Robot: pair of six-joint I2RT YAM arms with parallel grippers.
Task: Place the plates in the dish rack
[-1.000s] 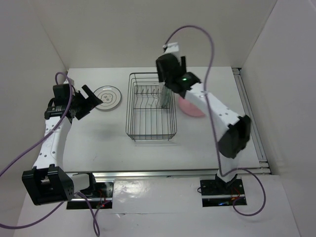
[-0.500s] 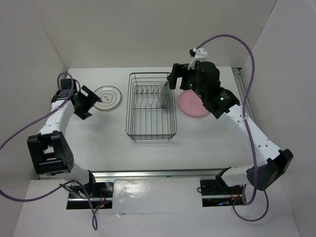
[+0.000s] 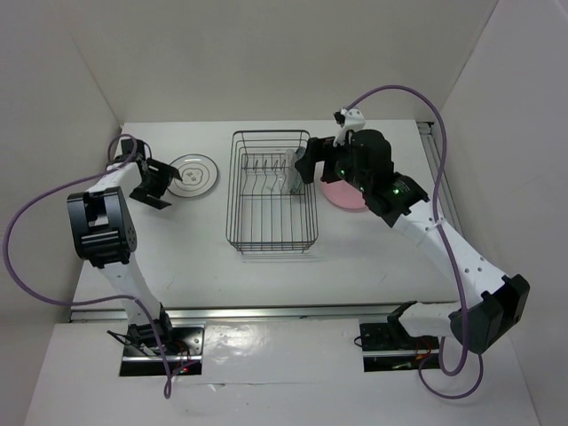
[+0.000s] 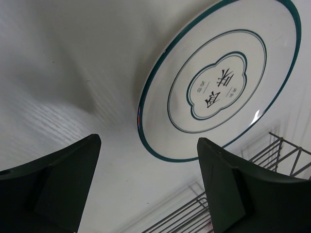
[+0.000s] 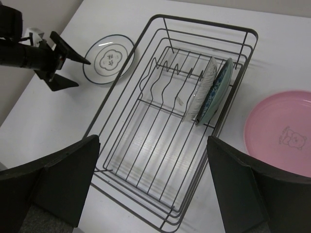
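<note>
The black wire dish rack (image 3: pixel 271 200) stands mid-table. A dark teal plate (image 5: pixel 216 92) and a clear glass plate (image 5: pixel 204 85) stand upright among its prongs at the right end (image 3: pixel 293 177). The pink plate (image 5: pixel 282 131) lies flat right of the rack, partly under my right arm (image 3: pixel 342 193). The white ringed plate (image 3: pixel 193 175) lies flat left of the rack, and also shows in the left wrist view (image 4: pixel 218 80). My left gripper (image 3: pixel 164 185) is open and empty just left of it (image 4: pixel 146 194). My right gripper (image 3: pixel 318 173) is open and empty above the rack's right side (image 5: pixel 155 194).
White walls close in the table at the back and both sides. The rack's left prongs (image 5: pixel 165 80) hold nothing. The left arm's cable loops over the left table edge (image 3: pixel 35 222).
My right gripper has let go of the upright plates, lifted away to the right, then settled over the rack's right edge. My left gripper has swung in closer to the white plate.
</note>
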